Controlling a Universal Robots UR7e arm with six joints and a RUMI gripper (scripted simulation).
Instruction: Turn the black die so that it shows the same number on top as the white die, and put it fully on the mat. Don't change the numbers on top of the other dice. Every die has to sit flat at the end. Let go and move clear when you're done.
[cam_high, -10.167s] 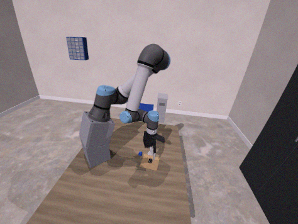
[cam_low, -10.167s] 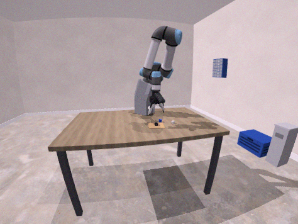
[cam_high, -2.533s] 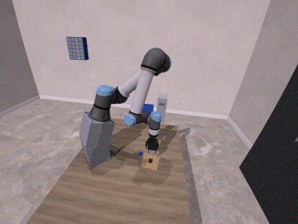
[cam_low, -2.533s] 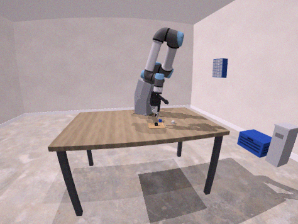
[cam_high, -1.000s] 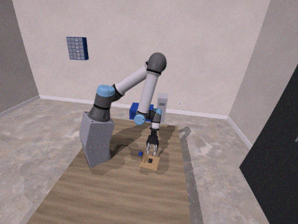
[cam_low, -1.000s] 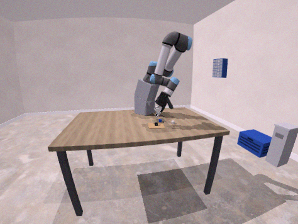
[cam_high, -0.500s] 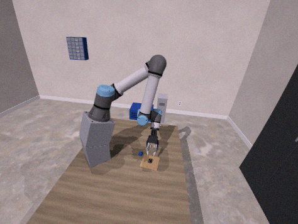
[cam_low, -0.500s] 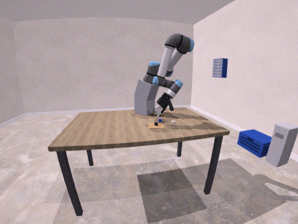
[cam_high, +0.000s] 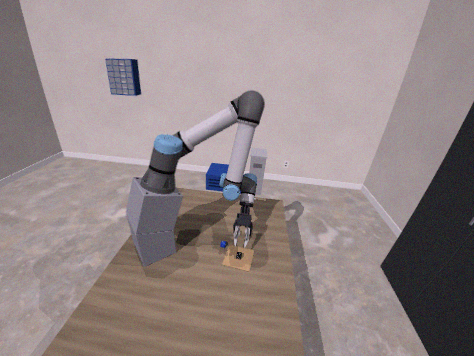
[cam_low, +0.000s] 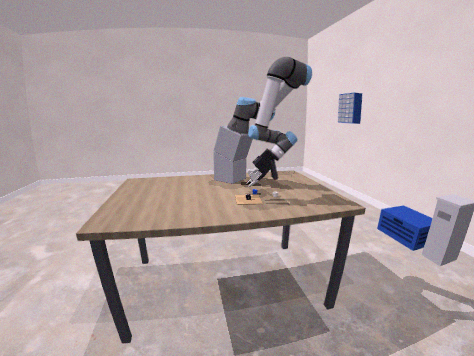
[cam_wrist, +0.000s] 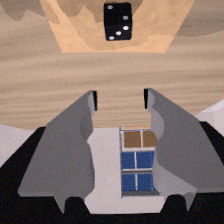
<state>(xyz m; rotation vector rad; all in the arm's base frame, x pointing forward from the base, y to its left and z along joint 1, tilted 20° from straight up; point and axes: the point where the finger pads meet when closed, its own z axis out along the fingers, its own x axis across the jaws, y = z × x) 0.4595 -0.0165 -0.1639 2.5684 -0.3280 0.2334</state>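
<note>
1. Top view: the pincer (cam_high: 242, 244) hung above the tabletop (cam_high: 150, 320) toward its far edge, just behind the mat (cam_high: 246, 262). The black die (cam_high: 239, 255) sat on the mat; a blue die (cam_high: 223, 244) lay beside it.
2. Exterior view: the white die (cam_low: 274, 193) rested near the mat (cam_low: 242, 200), apart from the pincer (cam_low: 253, 181).
3. Wrist view: the pincer's jaws stood narrowly parted, gripping nothing; the black die (cam_wrist: 118, 21) lay flat on the mat (cam_wrist: 75, 30).
</note>
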